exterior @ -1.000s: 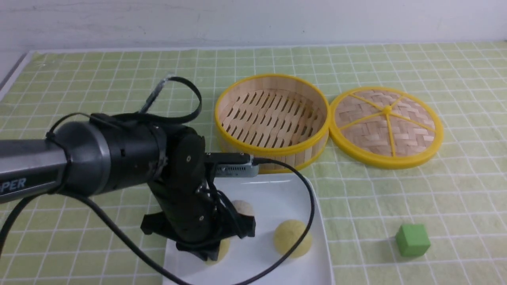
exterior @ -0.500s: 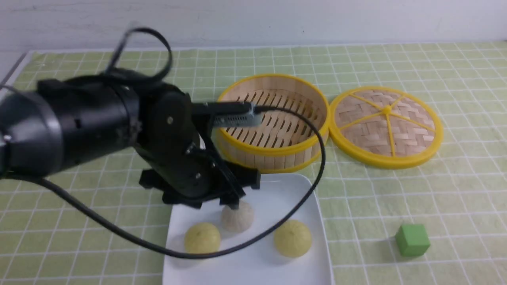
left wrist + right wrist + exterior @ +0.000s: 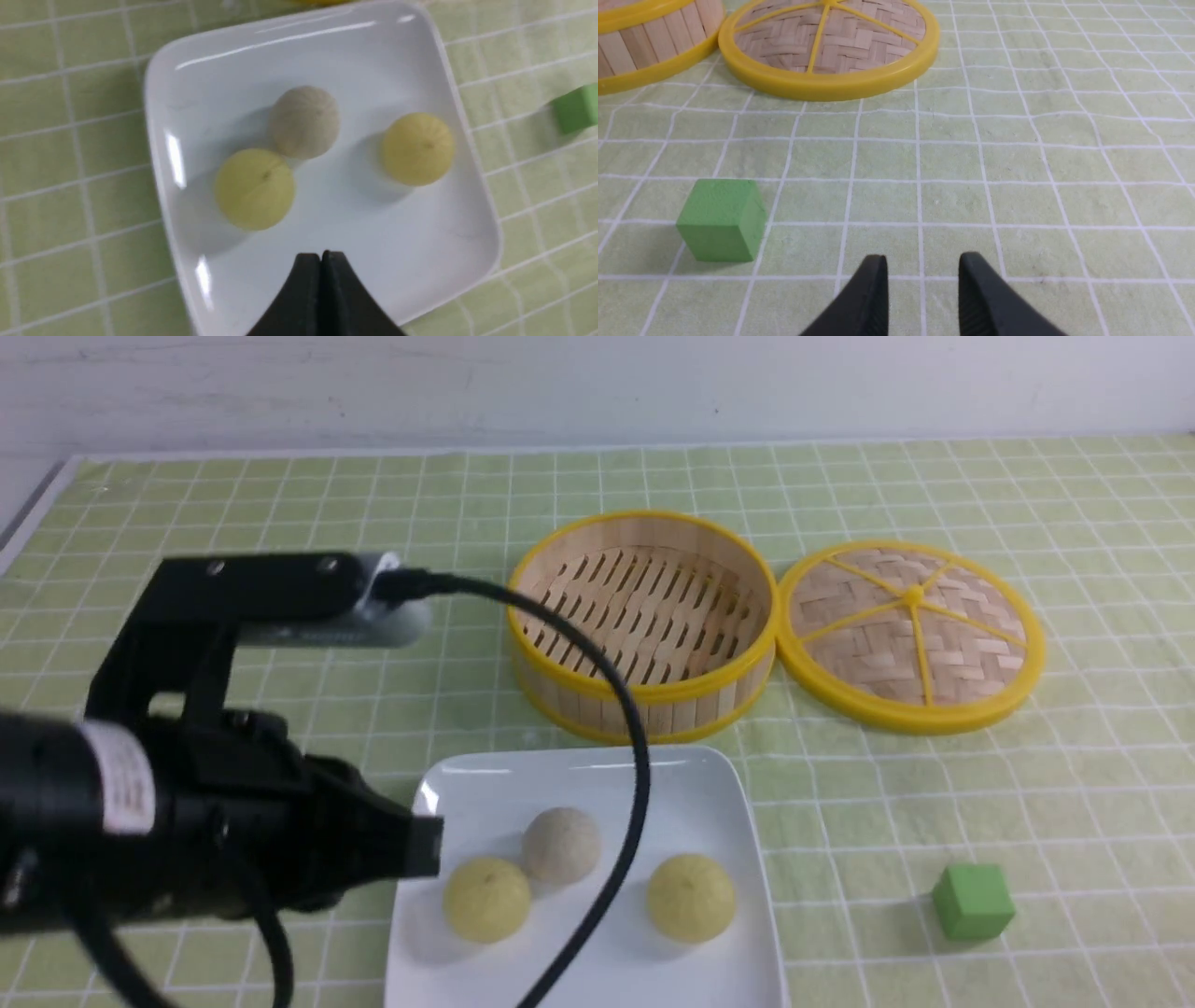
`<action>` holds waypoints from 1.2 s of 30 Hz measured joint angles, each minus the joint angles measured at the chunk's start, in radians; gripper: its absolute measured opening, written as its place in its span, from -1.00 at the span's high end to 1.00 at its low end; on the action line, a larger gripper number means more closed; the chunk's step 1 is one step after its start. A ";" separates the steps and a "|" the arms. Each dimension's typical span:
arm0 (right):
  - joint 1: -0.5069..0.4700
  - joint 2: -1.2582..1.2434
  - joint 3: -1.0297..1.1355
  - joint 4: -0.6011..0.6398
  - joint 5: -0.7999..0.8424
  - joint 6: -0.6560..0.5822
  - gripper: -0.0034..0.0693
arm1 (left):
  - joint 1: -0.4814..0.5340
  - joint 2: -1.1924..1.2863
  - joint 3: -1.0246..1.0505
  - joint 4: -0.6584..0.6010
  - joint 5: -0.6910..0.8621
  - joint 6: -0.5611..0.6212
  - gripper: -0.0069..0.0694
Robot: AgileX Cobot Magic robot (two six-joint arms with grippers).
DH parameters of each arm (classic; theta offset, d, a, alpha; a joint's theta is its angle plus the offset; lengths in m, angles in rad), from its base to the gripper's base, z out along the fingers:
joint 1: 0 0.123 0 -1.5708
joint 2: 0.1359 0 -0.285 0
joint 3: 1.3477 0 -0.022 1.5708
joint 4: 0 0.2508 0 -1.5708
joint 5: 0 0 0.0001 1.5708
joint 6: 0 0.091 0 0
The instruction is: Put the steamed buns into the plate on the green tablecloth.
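Observation:
Three steamed buns lie in the white square plate [image 3: 695, 784] on the green tablecloth [image 3: 280, 523]. A greyish-white bun [image 3: 561, 845] touches a pale yellow bun [image 3: 486, 899]; the other yellow bun [image 3: 691, 898] sits apart to the right. My left gripper [image 3: 321, 255] is shut and empty, hovering over the plate's near edge, clear of the buns [image 3: 255, 188]. Its arm [image 3: 187, 821] reaches in from the left. My right gripper [image 3: 923, 260] shows only in its wrist view, open over bare cloth with nothing between its fingers.
An empty yellow-rimmed bamboo steamer [image 3: 642, 621] stands behind the plate, with its woven lid [image 3: 910, 635] lying flat to its right. A green cube [image 3: 973, 901] sits on the cloth right of the plate. The left arm's cable [image 3: 616, 709] arcs over the plate.
The left gripper let go of the left yellow bun on the plate, rose, then drew back to the left and shut. All three buns now lie uncovered.

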State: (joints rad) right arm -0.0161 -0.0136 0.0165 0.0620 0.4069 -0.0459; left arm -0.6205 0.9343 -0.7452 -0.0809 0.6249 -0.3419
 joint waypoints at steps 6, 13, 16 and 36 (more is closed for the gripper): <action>0.000 0.000 0.000 0.000 0.000 0.000 0.25 | 0.000 -0.118 0.222 -0.047 -0.238 0.003 0.81; 0.000 0.000 0.000 0.000 0.000 0.000 0.25 | 0.000 -0.125 0.272 -0.027 -0.274 0.003 0.79; 0.000 0.000 0.000 0.000 0.000 0.000 0.25 | 0.000 -0.125 0.272 0.007 -0.282 0.003 0.78; 0.000 0.000 0.000 0.000 0.000 0.000 0.25 | 0.638 -0.870 0.680 0.194 -0.285 0.116 0.74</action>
State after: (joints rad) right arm -0.0161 -0.0136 0.0165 0.0620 0.4069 -0.0459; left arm 0.0173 0.0648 -0.0656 0.1131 0.3396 -0.2260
